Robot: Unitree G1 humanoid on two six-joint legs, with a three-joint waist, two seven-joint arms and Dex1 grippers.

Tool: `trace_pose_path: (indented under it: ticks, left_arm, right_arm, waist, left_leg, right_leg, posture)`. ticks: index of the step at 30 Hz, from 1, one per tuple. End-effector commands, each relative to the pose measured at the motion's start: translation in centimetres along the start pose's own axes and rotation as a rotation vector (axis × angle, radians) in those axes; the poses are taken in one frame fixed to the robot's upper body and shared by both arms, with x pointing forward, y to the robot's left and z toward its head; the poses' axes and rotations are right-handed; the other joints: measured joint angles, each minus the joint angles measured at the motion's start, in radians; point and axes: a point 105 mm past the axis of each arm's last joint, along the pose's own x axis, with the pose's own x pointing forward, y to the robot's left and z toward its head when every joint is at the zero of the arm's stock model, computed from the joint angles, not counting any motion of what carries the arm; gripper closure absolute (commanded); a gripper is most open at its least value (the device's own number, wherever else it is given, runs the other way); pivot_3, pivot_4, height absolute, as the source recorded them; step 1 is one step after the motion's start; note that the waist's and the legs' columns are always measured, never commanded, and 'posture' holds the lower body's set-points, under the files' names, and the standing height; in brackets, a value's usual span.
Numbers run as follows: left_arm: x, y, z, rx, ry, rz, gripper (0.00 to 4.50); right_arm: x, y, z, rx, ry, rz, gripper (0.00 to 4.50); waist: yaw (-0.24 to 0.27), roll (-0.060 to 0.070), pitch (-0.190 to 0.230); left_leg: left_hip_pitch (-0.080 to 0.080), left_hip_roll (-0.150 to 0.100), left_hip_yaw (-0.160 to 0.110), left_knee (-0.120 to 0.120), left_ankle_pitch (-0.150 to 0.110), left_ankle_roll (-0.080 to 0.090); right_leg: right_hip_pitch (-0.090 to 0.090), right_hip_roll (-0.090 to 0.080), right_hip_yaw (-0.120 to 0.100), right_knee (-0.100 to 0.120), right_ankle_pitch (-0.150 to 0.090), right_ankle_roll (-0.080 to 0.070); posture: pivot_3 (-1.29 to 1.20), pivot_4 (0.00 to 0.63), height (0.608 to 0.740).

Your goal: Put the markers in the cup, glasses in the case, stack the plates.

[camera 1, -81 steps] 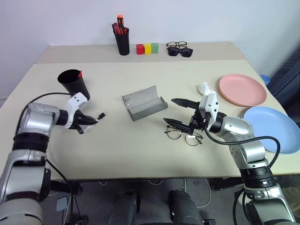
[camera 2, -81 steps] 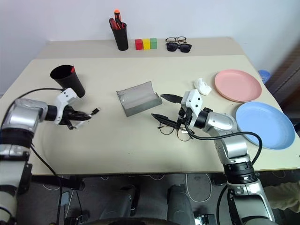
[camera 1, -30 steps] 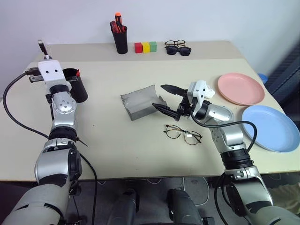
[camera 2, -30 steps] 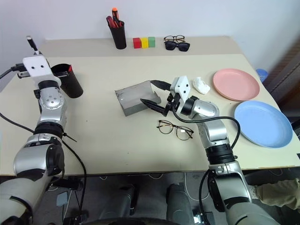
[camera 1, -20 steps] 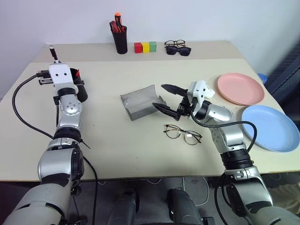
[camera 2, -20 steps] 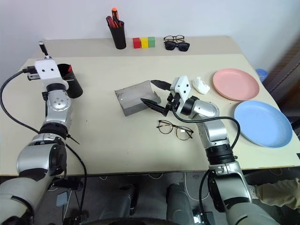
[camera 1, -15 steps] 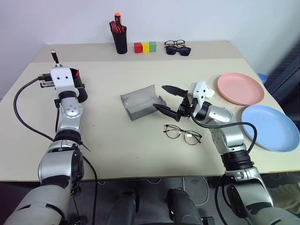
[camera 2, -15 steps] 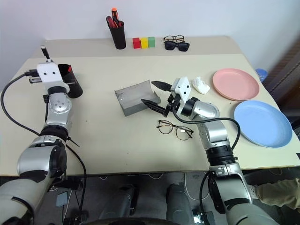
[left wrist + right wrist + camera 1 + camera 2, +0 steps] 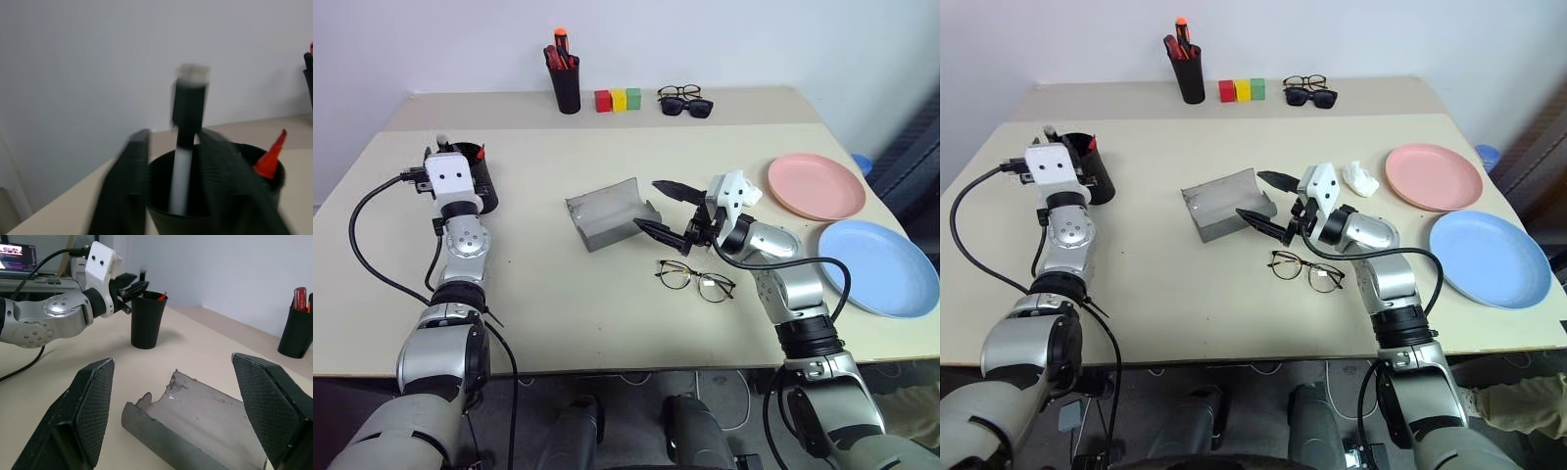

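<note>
I have the left gripper (image 9: 168, 196) right at the rim of the cup (image 9: 1097, 171), fingers (image 9: 122, 191) parted. The white marker (image 9: 182, 178) stands upright between them with its lower end inside the cup and its black cap above the rim; it looks let go, no pad visibly pressing it. The red marker (image 9: 272, 159) is already in the cup, its tip poking over the rim on the side away from my left gripper.

Everything else placed from the case (image 9: 612, 213), which lies open mid-table:
- Cup: well to the robot's left of the case, slightly farther back.
- Right gripper (image 9: 664, 208): just beside the case's right end, jaws spread wide, holding nothing. In the right wrist view the open case (image 9: 195, 423) sits between and just past the fingers (image 9: 90, 409).
- Glasses (image 9: 696, 280): flat on the table (image 9: 558, 294), near the case on its front right, just below the right gripper and clear of it.
- Pink plate (image 9: 819, 185): well right of the case.
- Blue plate (image 9: 881, 266): right of the case, nearer the front edge, beside the pink one, not stacked.
</note>
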Motion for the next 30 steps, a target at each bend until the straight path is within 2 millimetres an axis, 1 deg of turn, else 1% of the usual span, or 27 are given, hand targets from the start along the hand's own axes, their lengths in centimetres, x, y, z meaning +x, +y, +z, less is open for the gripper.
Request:
trace_pose_path:
  ticks: [1, 4, 6, 8, 9, 11, 13, 14, 15, 16, 18, 19, 21, 22, 23, 25, 28, 30]
  left_arm:
    - [-0.4, -0.5, -0.1, -0.045, -0.001, -0.012, 0.86]
    - [-0.1, -1.0, 0.8, -0.12, -0.02, -0.022, 0.86]
    - [0.2, -1.7, 2.0, -0.184, -0.05, -0.043, 0.86]
    - [0.5, -3.2, 3.8, -0.273, -0.064, -0.106, 0.86]
    - [0.5, -4.3, 4.6, -0.313, -0.058, -0.166, 0.86]
    - [-0.1, -7.2, 6.6, -0.375, -0.027, -0.365, 0.86]
    - [-1.4, -9.2, 8.0, -0.414, 0.014, -0.534, 0.86]
    - [-2.3, -10.3, 8.4, -0.419, 0.062, -0.637, 0.86]
    - [-3.1, -11.0, 8.6, -0.419, 0.1, -0.708, 0.86]
    - [-4.4, -12.2, 8.8, -0.403, 0.148, -0.832, 0.86]
    - [-7.0, -14.1, 8.7, -0.354, 0.246, -1.071, 0.86]
    - [-8.2, -14.6, 8.4, -0.323, 0.295, -1.172, 0.86]
    - [-10.1, -15.0, 7.7, -0.252, 0.365, -1.317, 0.86]
    - [-11.2, -15.0, 7.1, -0.204, 0.427, -1.406, 0.86]
    - [-11.8, -14.8, 6.6, -0.157, 0.455, -1.468, 0.86]
    - [-12.4, -14.3, 6.2, -0.11, 0.502, -1.546, 0.86]
    - [-12.8, -13.6, 5.1, -0.037, 0.605, -1.589, 0.86]
    - [-13.0, -13.3, 4.4, 0.004, 0.661, -1.601, 0.86]
  right_arm:
    - [0.1, -0.2, 1.6, -0.052, -0.039, 0.001, 0.59]
    - [0.1, -0.3, 1.6, -0.054, -0.038, -0.004, 0.59]
    - [0.0, -0.4, 1.6, -0.056, -0.037, -0.008, 0.59]
    - [-0.3, -0.5, 1.7, -0.059, -0.033, -0.017, 0.59]
    - [-0.6, -0.5, 1.7, -0.061, -0.03, -0.023, 0.59]
    - [-1.3, -0.5, 1.7, -0.065, -0.018, -0.036, 0.59]
    - [-2.2, -0.4, 1.7, -0.071, 0.0, -0.052, 0.59]
    - [-2.8, -0.3, 1.7, -0.071, 0.011, -0.064, 0.59]
    - [-3.1, -0.2, 1.7, -0.071, 0.019, -0.071, 0.59]
    - [-3.7, -0.1, 1.6, -0.077, 0.037, -0.081, 0.59]
    - [-4.8, 0.3, 1.5, -0.083, 0.064, -0.104, 0.59]
    - [-5.3, 0.3, 1.5, -0.082, 0.073, -0.118, 0.59]
    - [-6.3, 0.6, 1.5, -0.087, 0.094, -0.147, 0.59]
    - [-6.9, 0.7, 1.5, -0.09, 0.105, -0.164, 0.59]
    - [-7.5, 0.8, 1.5, -0.092, 0.116, -0.184, 0.59]
    - [-8.4, 0.9, 1.5, -0.094, 0.13, -0.217, 0.59]
    - [-9.3, 1.1, 1.6, -0.096, 0.141, -0.261, 0.59]
    - [-9.5, 1.2, 1.7, -0.095, 0.141, -0.28, 0.59]
  waist:
    - [0.002, 0.0, 0.0]
    - [0.002, 0.0, 0.0]
    - [0.001, 0.0, 0.0]
    - [0.001, 0.0, 0.0]
    - [0.001, 0.0, 0.0]
    - [0.002, 0.0, 0.0]
    - [0.001, 0.0, 0.0]
    - [-0.001, 0.0, 0.0]
    - [-0.002, 0.0, 0.0]
    - [-0.003, 0.0, 0.0]
    - [-0.004, 0.0, 0.0]
    - [-0.005, 0.0, 0.0]
    - [-0.01, 0.001, 0.0]
    - [-0.011, 0.001, 0.0]
    - [-0.011, 0.001, 0.0]
    - [-0.011, 0.001, 0.0]
    - [-0.004, 0.001, 0.0]
    - [0.001, 0.001, 0.0]
  left_leg:
    - [0.0, 0.0, 0.0, 0.0, 0.0, 0.0]
    - [0.0, 0.0, 0.0, 0.0, 0.0, 0.0]
    - [0.0, 0.0, 0.0, 0.0, 0.0, 0.0]
    - [-0.001, 0.0, 0.0, 0.0, 0.0, 0.0]
    - [-0.001, 0.0, 0.0, 0.0, 0.0, 0.0]
    - [-0.002, 0.0, 0.0, 0.0, 0.0, 0.0]
    - [-0.003, 0.0, 0.0, 0.0, 0.0, 0.0]
    - [-0.003, 0.0, 0.0, 0.0, 0.0, 0.0]
    - [-0.003, 0.0, 0.0, 0.0, 0.0, 0.0]
    - [-0.003, 0.0, 0.0, 0.0, 0.0, 0.0]
    - [-0.003, 0.0, 0.0, -0.001, 0.0, 0.0]
    - [-0.002, 0.0, 0.0, -0.001, 0.0, 0.0]
    - [-0.002, 0.001, 0.001, 0.0, 0.0, 0.0]
    - [-0.001, 0.001, 0.001, 0.0, 0.0, 0.0]
    - [-0.001, 0.001, 0.001, 0.0, 0.0, 0.0]
    - [-0.001, 0.001, 0.001, 0.0, 0.0, 0.0]
    - [-0.001, 0.001, 0.001, 0.0, 0.0, 0.0]
    - [-0.002, 0.001, 0.0, 0.0, 0.0, 0.0]
  right_leg:
    - [0.0, 0.0, 0.0, 0.0, 0.0, 0.0]
    - [0.0, 0.0, 0.0, 0.0, 0.0, 0.0]
    - [0.0, 0.0, 0.0, 0.0, 0.0, 0.0]
    - [0.0, 0.0, 0.0, -0.001, 0.0, 0.0]
    - [-0.001, 0.0, 0.0, -0.001, 0.0, 0.0]
    - [-0.001, 0.0, 0.0, -0.001, 0.0, 0.0]
    - [-0.001, 0.0, 0.0, -0.002, 0.0, 0.0]
    - [0.0, 0.0, 0.0, -0.002, 0.0, 0.0]
    - [-0.001, 0.0, 0.0, -0.002, 0.0, 0.0]
    - [-0.001, 0.0, 0.0, -0.002, 0.0, 0.0]
    - [-0.002, 0.0, 0.0, -0.001, 0.0, 0.0]
    - [-0.001, 0.0, 0.0, -0.001, 0.0, 0.0]
    - [-0.001, 0.001, 0.001, 0.0, 0.0, 0.0]
    - [-0.001, 0.001, 0.001, 0.0, -0.001, 0.0]
    - [-0.001, 0.001, 0.001, -0.001, -0.002, 0.002]
    - [0.0, 0.001, 0.001, 0.0, -0.002, 0.002]
    - [-0.001, 0.001, 0.001, -0.002, -0.004, 0.0]
    - [-0.001, 0.001, 0.001, -0.002, -0.004, 0.0]
  posture:
    - [0.0, 0.15, 0.74]
    - [0.0, 0.15, 0.74]
    - [0.0, 0.15, 0.74]
    - [0.0, 0.15, 0.74]
    - [0.0, 0.15, 0.74]
    - [0.0, 0.15, 0.74]
    - [0.0, 0.15, 0.74]
    - [0.0, 0.15, 0.74]
    - [0.0, 0.15, 0.74]
    - [0.0, 0.15, 0.74]
    - [0.0, 0.15, 0.74]
    - [0.0, 0.15, 0.74]
    - [0.0, 0.15, 0.74]
    - [0.0, 0.15, 0.74]
    - [0.0, 0.15, 0.74]
    - [0.0, 0.15, 0.74]
    - [0.0, 0.15, 0.74]
    - [0.0, 0.15, 0.74]
